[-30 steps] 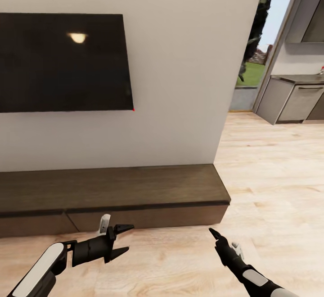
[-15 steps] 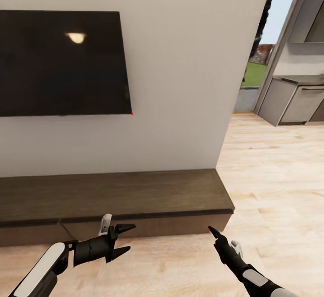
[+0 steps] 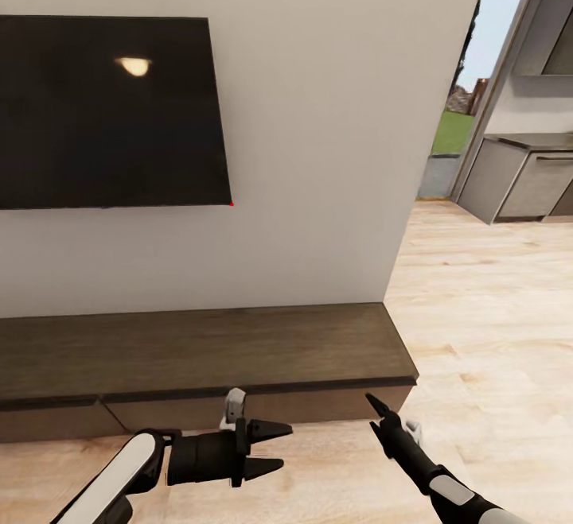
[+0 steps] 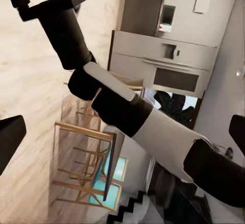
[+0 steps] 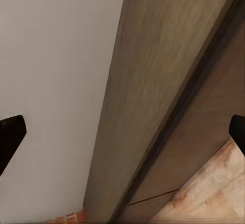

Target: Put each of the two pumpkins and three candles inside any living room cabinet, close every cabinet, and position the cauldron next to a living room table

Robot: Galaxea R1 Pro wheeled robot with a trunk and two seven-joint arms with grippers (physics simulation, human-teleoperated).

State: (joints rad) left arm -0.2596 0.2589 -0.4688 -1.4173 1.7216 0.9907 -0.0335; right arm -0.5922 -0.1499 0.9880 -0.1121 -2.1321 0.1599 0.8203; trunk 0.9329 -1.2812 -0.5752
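Cabinet (image 3: 199, 353), a long low dark-brown TV unit with flat handleless drawer fronts all shut, runs along the wall just ahead of both grippers, beneath the black television (image 3: 107, 110). With no handles, a fingertip could slip off a front, or the arms could knock the top edge. Left gripper (image 3: 270, 448) hangs just short of the drawer fronts, fingers spread wide and empty. Right gripper (image 3: 374, 406) points at the unit's end; its wrist view shows its tips wide apart.
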